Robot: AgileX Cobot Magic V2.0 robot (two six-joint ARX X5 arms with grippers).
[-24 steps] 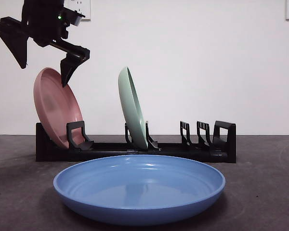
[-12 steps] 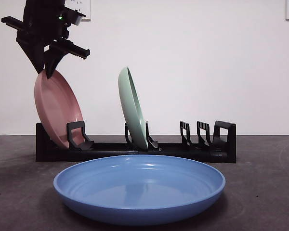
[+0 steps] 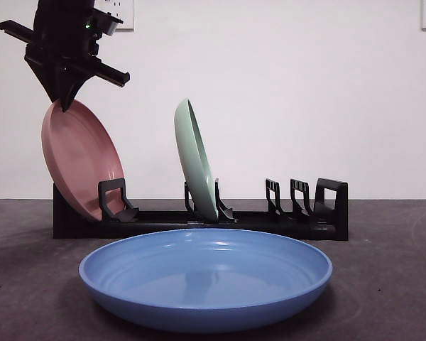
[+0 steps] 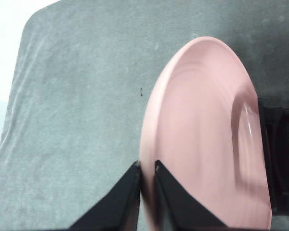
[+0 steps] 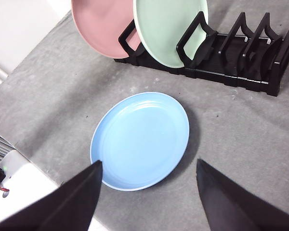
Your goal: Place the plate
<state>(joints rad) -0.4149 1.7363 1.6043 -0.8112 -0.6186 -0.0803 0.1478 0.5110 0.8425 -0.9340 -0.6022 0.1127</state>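
Note:
A pink plate [image 3: 82, 160] stands on edge in the leftmost slot of the black rack [image 3: 199, 222] and leans to the left. My left gripper [image 3: 62, 99] is above it, shut on its top rim. In the left wrist view the jaws pinch the rim [image 4: 147, 178] of the pink plate [image 4: 207, 134]. My right gripper [image 5: 149, 162] is open and empty, high above a blue plate [image 5: 139, 139]. The blue plate [image 3: 206, 273] lies flat on the table in front of the rack.
A green plate [image 3: 195, 160] stands upright in a middle slot of the rack, also seen in the right wrist view [image 5: 168, 26]. Several slots at the rack's right end [image 3: 305, 202] hold nothing. The grey table's edge [image 5: 19, 159] lies near the blue plate.
My left gripper closed on the pink plate's top rim. The plate has since tipped further left with the gripper.

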